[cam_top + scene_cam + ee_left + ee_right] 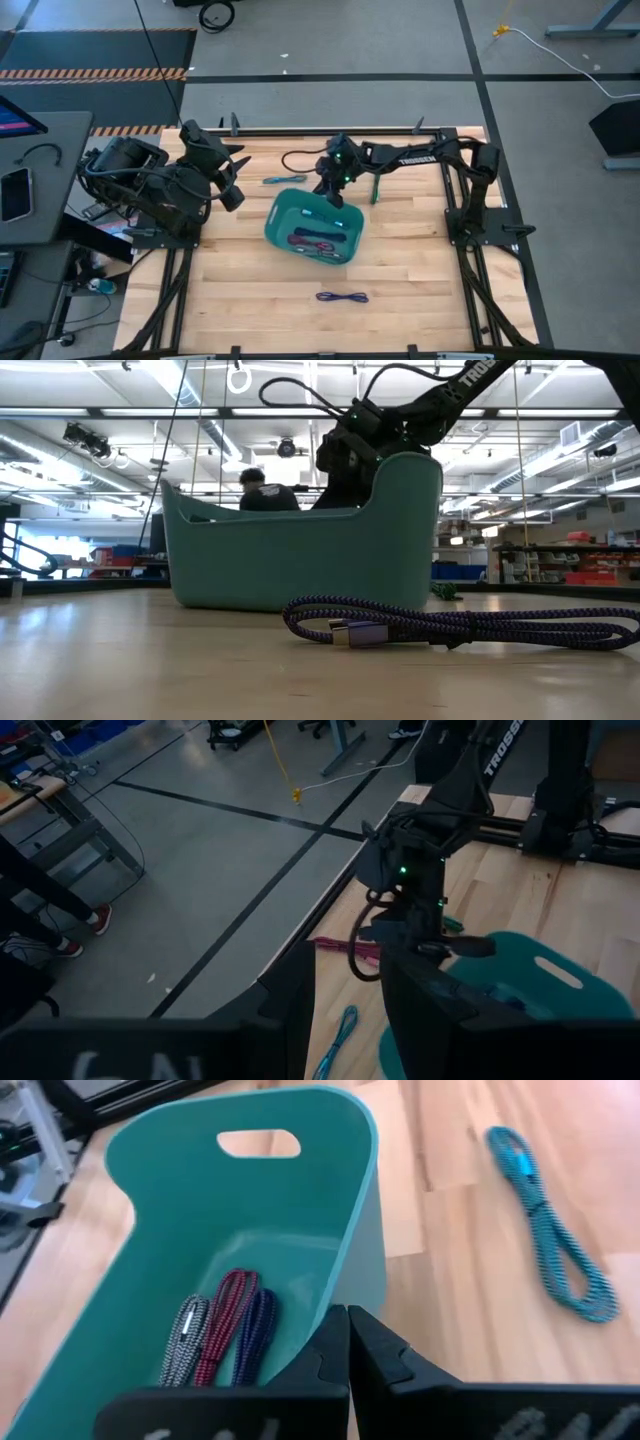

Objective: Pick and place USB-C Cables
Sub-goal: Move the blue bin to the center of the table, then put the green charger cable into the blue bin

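Teal bin (300,1210) on light wood table (250,290); inside it a grey-and-white braided cable (183,1342), a red-and-black braided cable (224,1323) and a dark purple cable (255,1332). Teal cable with black braid flecks (548,1221) lies on the wood, purple-and-black braided cable (450,626) with silver plug near the front, a green cable (376,189) and maroon cable (340,947) also out. Both arms black, right gripper (347,1330) black with green light (404,872) on its wrist.

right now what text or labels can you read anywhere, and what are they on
"TROSSEN" on the right arm, readable in the high view.
"TROS", cut off by the frame edge, on the same arm in the low view.
"ROSSE", partly cut off, on the same arm in the left wrist view.
Pale marks on the housings at the bottom of both wrist views: too blurred to read.
No readable text on the bin or the cables.
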